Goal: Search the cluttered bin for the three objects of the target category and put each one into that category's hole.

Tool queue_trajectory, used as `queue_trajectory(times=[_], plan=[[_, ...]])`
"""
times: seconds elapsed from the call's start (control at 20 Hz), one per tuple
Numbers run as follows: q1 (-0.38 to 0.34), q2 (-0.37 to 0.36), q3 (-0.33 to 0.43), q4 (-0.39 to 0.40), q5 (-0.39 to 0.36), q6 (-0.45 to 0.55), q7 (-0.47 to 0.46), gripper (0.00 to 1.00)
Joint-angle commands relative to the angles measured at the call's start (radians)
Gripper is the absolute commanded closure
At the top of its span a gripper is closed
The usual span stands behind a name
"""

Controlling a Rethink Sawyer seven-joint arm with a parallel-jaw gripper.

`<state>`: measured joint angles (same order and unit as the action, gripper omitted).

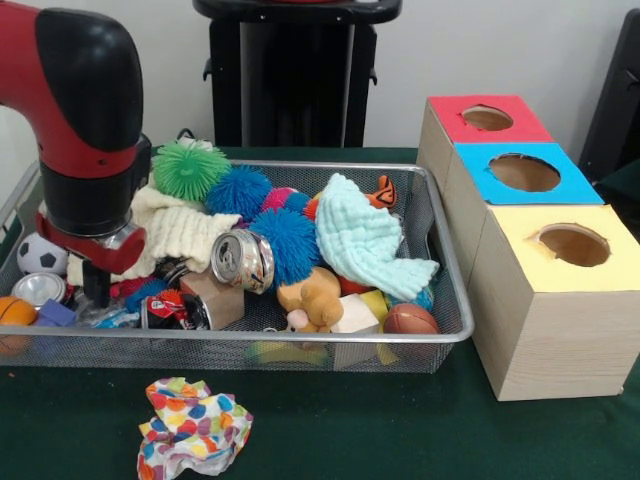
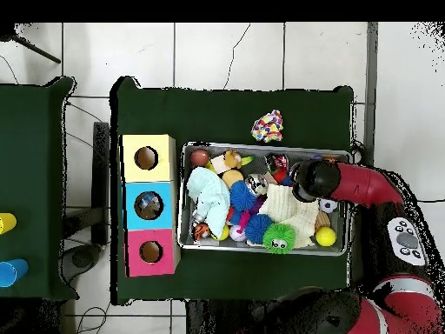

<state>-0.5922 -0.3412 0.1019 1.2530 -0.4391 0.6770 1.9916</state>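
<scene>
A wire bin holds a jumble of things. Among them are a crushed silver can, a second can, a red can, a cream knit cloth, a pale teal cloth, spiky balls in green and blue, a soccer ball and a small basketball. My gripper reaches down into the bin's left end in the front view, beside the cream cloth and above the cans. Its tip is buried in the clutter.
Three boxes with round holes stand in a row beside the bin: red, blue, yellow. A crumpled multicoloured cloth lies on the green table outside the bin.
</scene>
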Motion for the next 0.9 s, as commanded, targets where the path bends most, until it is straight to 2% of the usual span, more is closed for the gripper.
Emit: queue_trajectory(times=[0.05, 0.3, 0.65, 0.7, 0.9], plan=[[0.014, -0.052, 0.108, 0.127, 0.015, 0.053, -0.122, 1.0], [0.024, -0.083, 0.103, 0.135, -0.005, 0.022, -0.114, 1.0], [0.022, -0.034, 0.084, 0.117, -0.047, -0.055, -0.096, 1.0], [0.016, -0.031, 0.085, 0.122, -0.047, -0.072, -0.087, 0.0], [-0.006, -0.027, 0.099, 0.144, -0.046, -0.129, -0.079, 0.0]])
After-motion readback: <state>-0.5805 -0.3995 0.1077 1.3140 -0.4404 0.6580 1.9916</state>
